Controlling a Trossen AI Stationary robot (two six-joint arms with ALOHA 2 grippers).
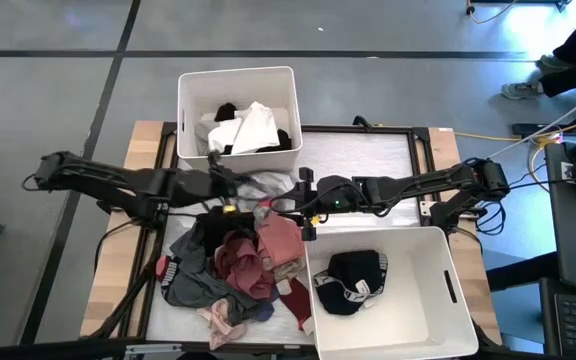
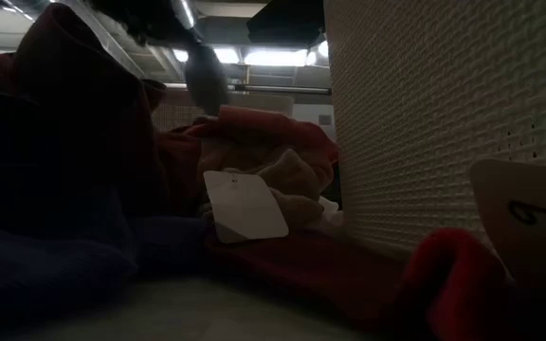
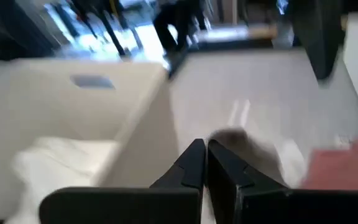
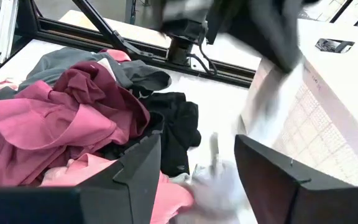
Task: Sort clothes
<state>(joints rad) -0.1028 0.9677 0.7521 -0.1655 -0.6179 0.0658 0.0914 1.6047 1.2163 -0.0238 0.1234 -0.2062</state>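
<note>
My left claw (image 3: 205, 163) is pinched tight on a grey cloth, beside the far bin (image 1: 189, 101). My right claw (image 4: 197, 168) gapes empty over the clothes (image 1: 238, 265) (heaped beside the near bin (image 1: 446, 305)).

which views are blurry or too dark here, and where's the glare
Left wrist view: smeared all over, though the shut left gripper stays fairly crisp. Right wrist view: the clothes are sharp, while the lifted grey cloth and the arm above streak. Low view: very dark, with bright ceiling lights and one paper tag catching light. High view: even and sharp, pale glare on the floor at top right.
</note>
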